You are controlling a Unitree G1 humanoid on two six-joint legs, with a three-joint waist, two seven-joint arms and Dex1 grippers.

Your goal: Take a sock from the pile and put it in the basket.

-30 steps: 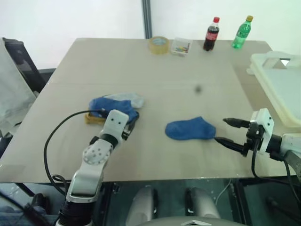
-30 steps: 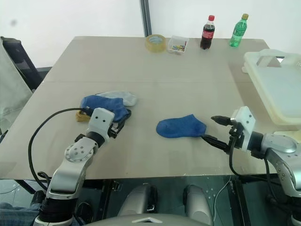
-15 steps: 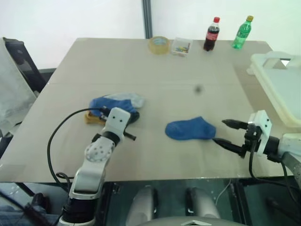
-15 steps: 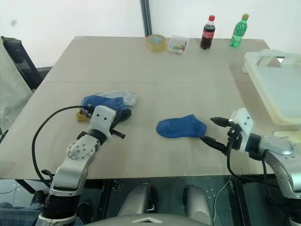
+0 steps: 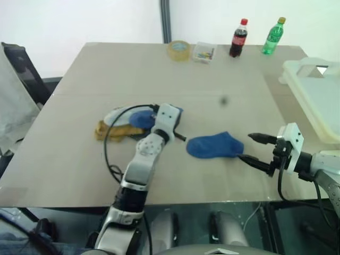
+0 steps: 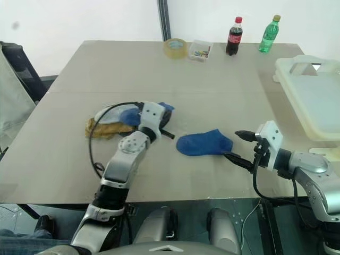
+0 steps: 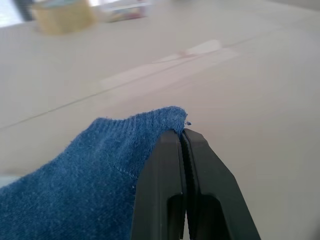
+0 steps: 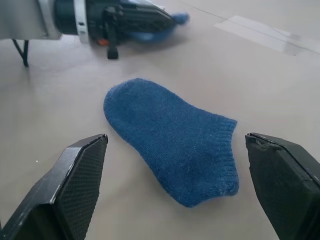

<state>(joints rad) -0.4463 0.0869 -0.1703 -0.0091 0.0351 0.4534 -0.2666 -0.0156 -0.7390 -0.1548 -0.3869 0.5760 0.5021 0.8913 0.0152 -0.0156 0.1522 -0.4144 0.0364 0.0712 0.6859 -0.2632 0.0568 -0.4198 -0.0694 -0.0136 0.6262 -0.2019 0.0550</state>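
The pile [image 5: 119,125] lies left of the table's middle, a mustard yellow sock [image 5: 113,130] under a light grey one and a royal blue one. My left gripper [image 5: 175,116] is shut on the cuff of that blue sock [image 7: 90,175], just right of the pile. A second blue sock [image 5: 214,145] lies flat on its own near the front edge. My right gripper [image 5: 247,147] stands open right beside it, with this sock [image 8: 175,140] lying just ahead of its fingers. The cream-white basket [image 5: 297,69] sits at the table's right edge.
Along the far edge stand a tape roll [image 5: 179,50], a small clear box [image 5: 204,52], a cola bottle [image 5: 238,38] and a green bottle [image 5: 272,36]. A dark chair [image 5: 21,69] stands off the table's left side. My left arm's black cable loops over the table.
My left gripper shut on the blue sock in the pile and swung right toward the table's middle, pulling it along and uncovering the yellow sock. The right arm stayed put.
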